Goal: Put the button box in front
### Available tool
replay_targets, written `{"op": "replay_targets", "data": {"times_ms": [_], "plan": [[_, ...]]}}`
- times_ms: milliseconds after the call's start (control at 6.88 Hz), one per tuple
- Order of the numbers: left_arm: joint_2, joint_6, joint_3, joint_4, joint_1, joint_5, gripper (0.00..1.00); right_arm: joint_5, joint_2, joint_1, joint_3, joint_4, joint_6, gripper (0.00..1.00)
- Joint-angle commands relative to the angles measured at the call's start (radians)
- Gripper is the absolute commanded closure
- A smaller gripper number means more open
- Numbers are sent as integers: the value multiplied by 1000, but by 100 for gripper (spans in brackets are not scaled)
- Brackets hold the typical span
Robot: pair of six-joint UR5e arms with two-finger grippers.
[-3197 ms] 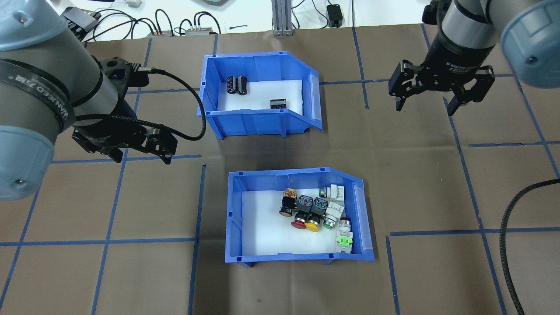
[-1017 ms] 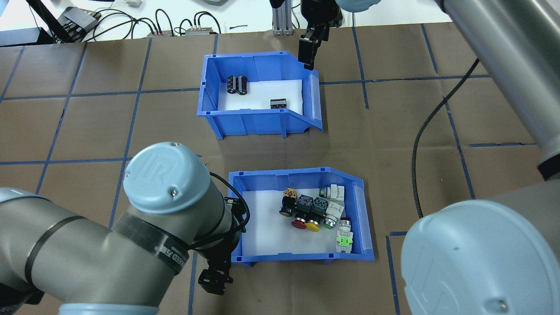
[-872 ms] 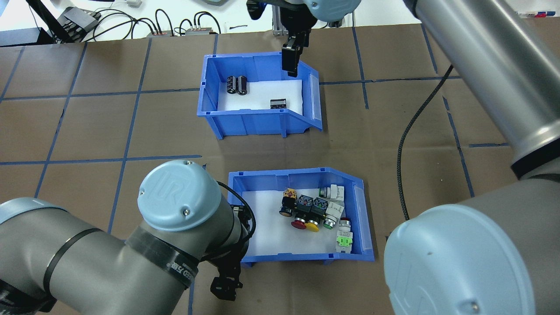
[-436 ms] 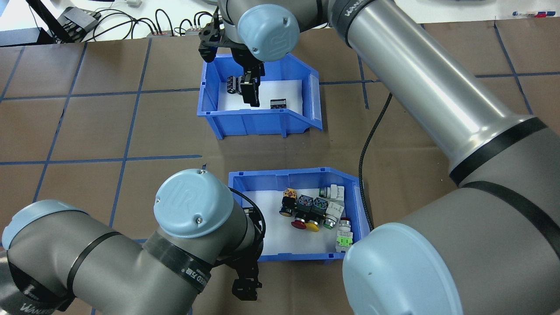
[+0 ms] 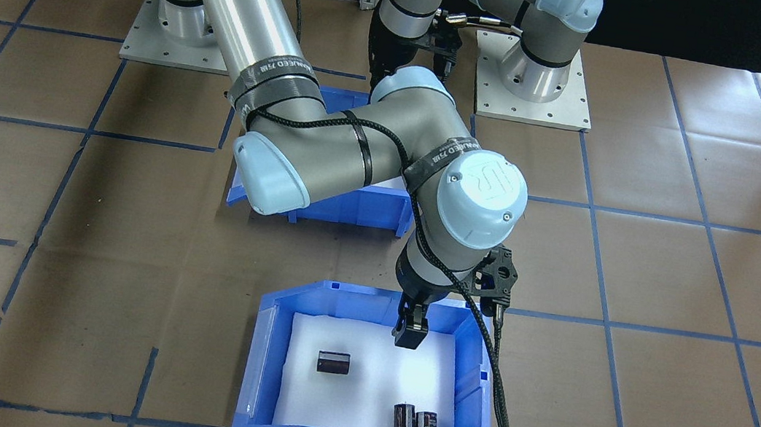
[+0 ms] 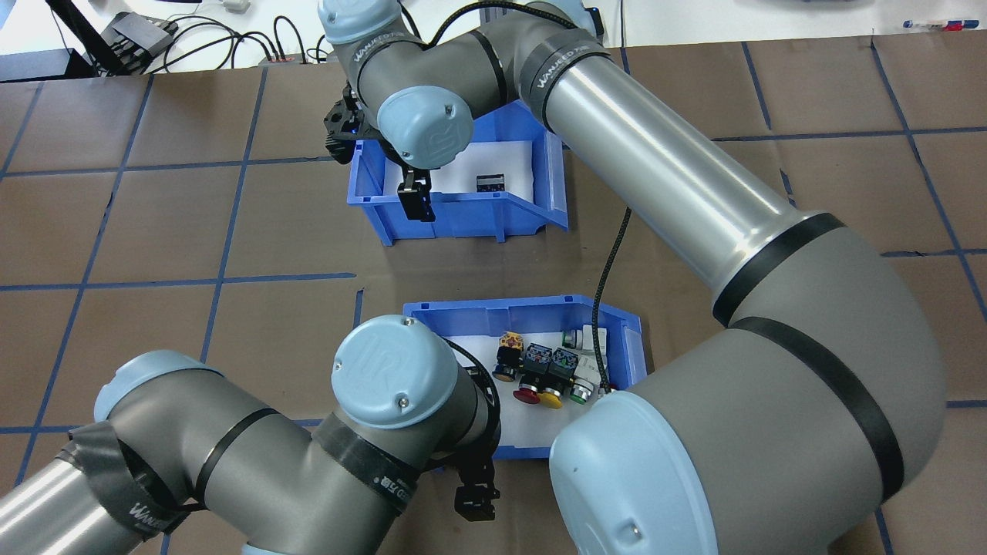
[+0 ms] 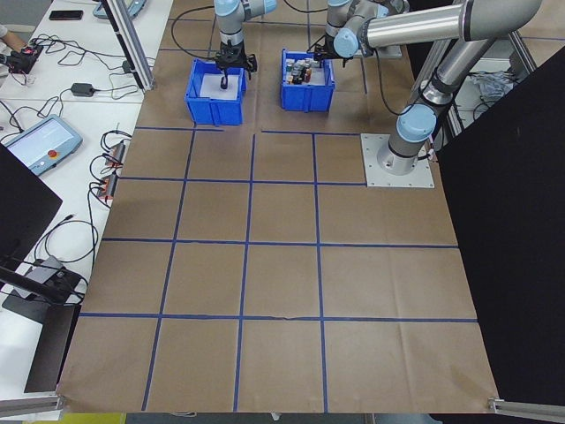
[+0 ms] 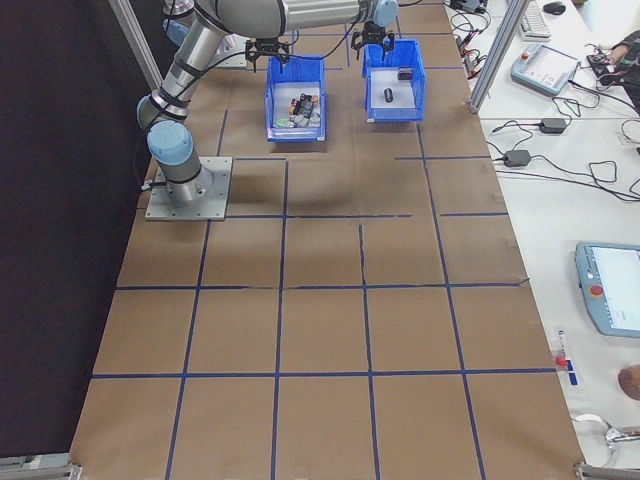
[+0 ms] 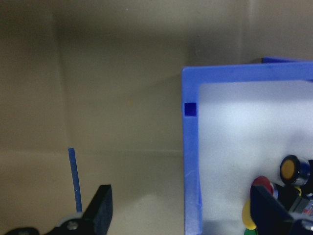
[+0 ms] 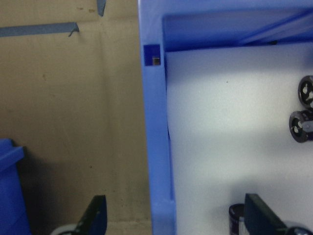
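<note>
"WANJEED" bands on arms; button box (image 6: pixel 617 339) unlabelled

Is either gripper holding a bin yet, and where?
Neither yet. Left gripper open astride the button box wall; right gripper open astride the other bin wall.

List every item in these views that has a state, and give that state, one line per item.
button box: on the table, holding push-buttons.
second blue bin: on the table, holding three dark cylinders.
left gripper: open, fingers astride a wall of the button box.
right gripper: open, fingers astride a wall of the second blue bin.
</note>
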Motion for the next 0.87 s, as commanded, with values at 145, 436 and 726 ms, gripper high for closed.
{"op": "replay_targets", "data": {"times_ms": [145, 436, 726], "plan": [[-43, -12, -21, 30, -9, 3, 0, -5, 1, 9, 55, -32, 23, 4], [-53, -12, -21, 31, -11, 1, 4, -27, -4, 9, 52, -31, 26, 58], [-95, -8, -18, 62, -16, 1, 4, -44, -5, 9, 45, -31, 12, 85]]}}
